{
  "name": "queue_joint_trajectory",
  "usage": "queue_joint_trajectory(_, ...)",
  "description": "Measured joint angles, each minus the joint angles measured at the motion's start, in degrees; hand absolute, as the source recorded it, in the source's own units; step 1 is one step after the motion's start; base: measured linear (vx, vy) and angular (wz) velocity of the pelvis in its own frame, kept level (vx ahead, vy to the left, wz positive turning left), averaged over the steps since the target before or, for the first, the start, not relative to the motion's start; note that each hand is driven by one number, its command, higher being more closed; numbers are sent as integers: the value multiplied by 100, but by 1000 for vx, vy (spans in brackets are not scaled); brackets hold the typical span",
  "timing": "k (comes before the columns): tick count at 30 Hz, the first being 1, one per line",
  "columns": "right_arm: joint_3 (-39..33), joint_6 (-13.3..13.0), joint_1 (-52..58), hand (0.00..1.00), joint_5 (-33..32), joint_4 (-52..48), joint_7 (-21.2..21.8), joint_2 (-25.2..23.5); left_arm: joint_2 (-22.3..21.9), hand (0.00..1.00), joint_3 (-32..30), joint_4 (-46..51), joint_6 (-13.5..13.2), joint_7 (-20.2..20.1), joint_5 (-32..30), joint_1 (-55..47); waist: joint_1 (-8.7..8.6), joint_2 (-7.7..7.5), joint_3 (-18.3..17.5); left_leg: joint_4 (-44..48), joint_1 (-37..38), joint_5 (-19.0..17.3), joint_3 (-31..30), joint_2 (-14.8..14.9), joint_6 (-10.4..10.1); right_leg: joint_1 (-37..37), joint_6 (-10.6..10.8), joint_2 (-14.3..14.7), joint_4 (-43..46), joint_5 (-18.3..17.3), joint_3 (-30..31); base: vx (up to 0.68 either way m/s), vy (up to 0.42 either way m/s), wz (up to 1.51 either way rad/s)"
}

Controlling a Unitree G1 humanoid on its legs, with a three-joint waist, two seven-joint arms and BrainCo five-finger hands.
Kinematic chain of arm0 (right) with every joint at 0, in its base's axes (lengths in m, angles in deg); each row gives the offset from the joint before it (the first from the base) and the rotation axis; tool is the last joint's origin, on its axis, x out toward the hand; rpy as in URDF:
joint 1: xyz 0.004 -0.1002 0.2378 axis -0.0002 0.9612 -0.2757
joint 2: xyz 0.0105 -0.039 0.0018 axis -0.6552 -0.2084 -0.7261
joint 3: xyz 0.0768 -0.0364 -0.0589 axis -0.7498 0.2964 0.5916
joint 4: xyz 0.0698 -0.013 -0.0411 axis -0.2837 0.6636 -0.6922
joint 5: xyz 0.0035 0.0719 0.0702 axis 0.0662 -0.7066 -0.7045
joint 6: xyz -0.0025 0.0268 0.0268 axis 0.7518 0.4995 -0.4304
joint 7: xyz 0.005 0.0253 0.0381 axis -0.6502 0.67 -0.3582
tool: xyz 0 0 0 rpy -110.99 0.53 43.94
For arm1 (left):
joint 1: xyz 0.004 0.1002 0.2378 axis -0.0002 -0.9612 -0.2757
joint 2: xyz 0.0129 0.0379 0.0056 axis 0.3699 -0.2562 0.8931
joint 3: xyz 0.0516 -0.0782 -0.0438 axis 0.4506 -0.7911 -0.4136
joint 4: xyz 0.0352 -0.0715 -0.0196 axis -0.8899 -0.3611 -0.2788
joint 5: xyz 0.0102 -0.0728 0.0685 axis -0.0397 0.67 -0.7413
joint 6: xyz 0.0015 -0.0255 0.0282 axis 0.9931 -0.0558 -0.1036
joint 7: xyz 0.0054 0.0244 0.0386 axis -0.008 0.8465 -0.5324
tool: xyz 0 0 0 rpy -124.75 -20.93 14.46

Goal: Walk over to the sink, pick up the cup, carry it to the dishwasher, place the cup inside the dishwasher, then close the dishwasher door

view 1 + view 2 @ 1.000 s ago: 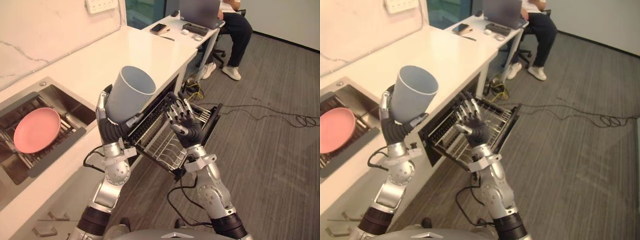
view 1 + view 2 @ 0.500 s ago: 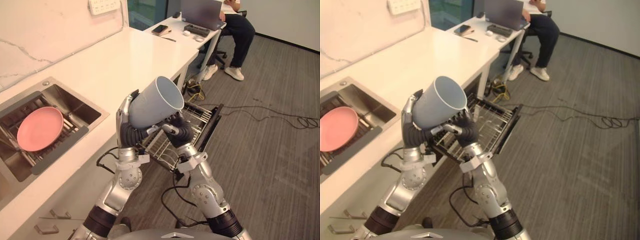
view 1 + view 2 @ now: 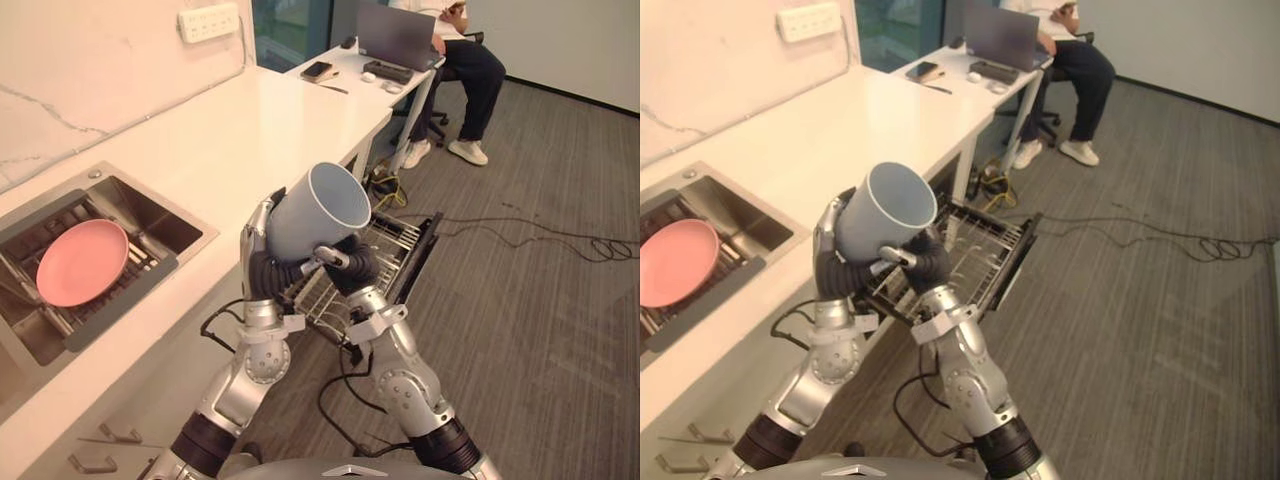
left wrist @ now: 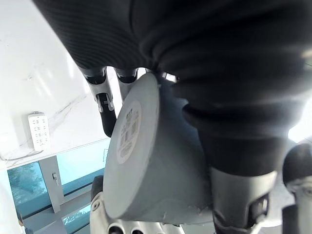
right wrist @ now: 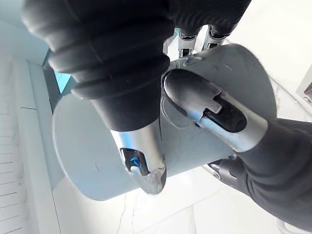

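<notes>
My left hand [image 3: 262, 255] is clamping the pale grey-blue plastic cup [image 3: 312, 212] round its base. My right hand [image 3: 350, 268] is now curling onto it too; a second ago it was hanging open, well apart. The cup's tilted, mouth still facing up and sideways, above the dishwasher's pulled-out wire rack [image 3: 396, 243]. I'm guessing placement is coming up.

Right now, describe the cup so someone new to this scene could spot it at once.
Find the long white counter with the steel sink. Off its front edge, above the open dishwasher rack, the left hand and right hand both clasp the cup. It is tall, plain, pale blue-grey, tilted, unlike the flat pink plate in the sink.
</notes>
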Motion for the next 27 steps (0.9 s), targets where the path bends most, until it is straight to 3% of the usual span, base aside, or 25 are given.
queue_joint_trajectory(13, 184, -12, -56, 0, 462, 2, -466, -1, 9, 100, 59, -103, 205, 312, -11, -1, -5, 12, -34, -115, 83, 53, 17, -10, -4, -3, -4, 8, 1, 6, 21, -15, -5, -1)
queue_joint_trajectory(20, 182, 12, -57, 0, 1118, 12, -682, -2, 7, 100, 48, -204, 330, 449, -116, -1, -11, 52, -74, -170, 108, 93, 12, -12, -5, -2, -4, 13, 1, 6, 19, -9, -4, 0)
queue_joint_trajectory(27, 184, 121, -57, 0, 1118, 12, -696, -5, 2, 100, -40, -204, 328, 673, -113, -1, -11, 51, -76, -307, 171, 163, 12, -16, 0, 3, -6, 26, 3, 8, 19, -33, -12, 1)
